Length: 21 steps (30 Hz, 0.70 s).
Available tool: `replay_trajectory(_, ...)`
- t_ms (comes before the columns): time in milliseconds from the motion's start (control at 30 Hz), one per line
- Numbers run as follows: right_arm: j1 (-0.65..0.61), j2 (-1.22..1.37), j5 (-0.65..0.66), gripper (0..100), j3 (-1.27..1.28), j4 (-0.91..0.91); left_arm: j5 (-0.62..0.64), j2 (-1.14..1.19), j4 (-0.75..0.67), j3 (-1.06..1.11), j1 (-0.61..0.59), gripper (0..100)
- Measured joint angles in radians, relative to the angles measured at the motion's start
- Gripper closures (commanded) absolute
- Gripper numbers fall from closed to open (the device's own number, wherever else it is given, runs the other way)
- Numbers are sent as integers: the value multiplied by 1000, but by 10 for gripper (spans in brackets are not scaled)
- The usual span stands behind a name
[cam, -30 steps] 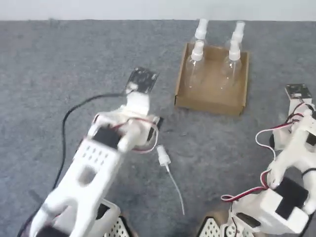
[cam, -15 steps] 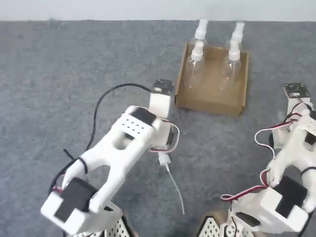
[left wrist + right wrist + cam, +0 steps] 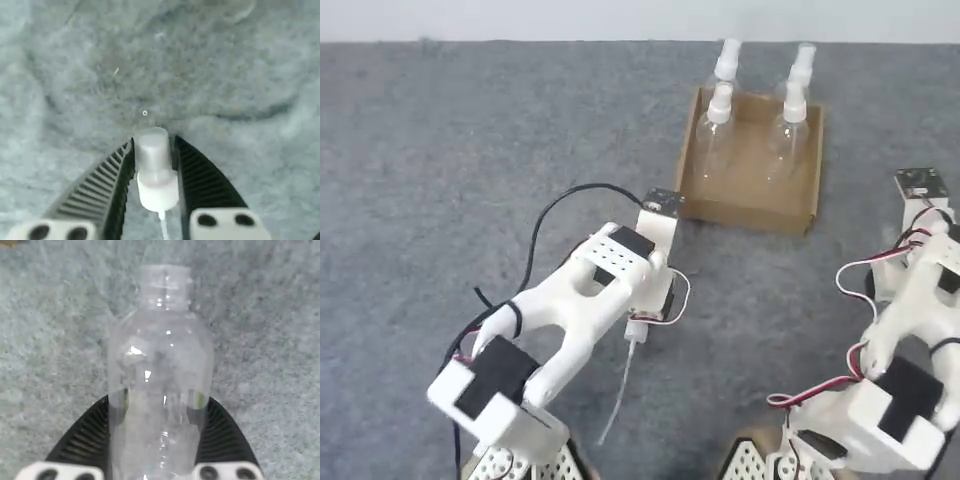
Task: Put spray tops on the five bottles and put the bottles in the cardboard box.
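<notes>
At the left of the table, your left gripper (image 3: 152,146) is around the spray top (image 3: 156,172), its ribbed jaws still part open on both sides of the white head. The head points out past the fingertips. The thin dip tube (image 3: 618,395) runs back under the wrist, toward the near edge in the high view. I cannot tell whether the tube's tip is clear of the grey mat (image 3: 470,150).

Further right and farther back sits the cardboard box (image 3: 745,215). Four capped bottles (image 3: 717,135) stand upright in it, two by two.

At the far right, your right gripper (image 3: 159,405) grasps the open bottle (image 3: 160,360) around its body, with the bare threaded neck pointing away from the jaws.

The coming move turns on one thing: the spray top lies well to the left of the open bottle, and the tube's free end, not the head, has to enter the neck first. As it lies, the tube trails back toward your left wrist. I judge you must turn that wrist until the tube's long axis lines up with the bottle's, then bring the two arms together.
</notes>
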Motion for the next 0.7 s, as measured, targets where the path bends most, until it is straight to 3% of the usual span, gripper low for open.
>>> replay_trajectory(367,0,0,0,942,0,0,-247,46,17,-23,-29,985)
replay_trajectory(567,0,0,0,942,0,0,-333,-61,23,-34,-203,985)
replay_trajectory(700,0,0,0,942,0,0,-367,-98,-66,-87,-350,984)
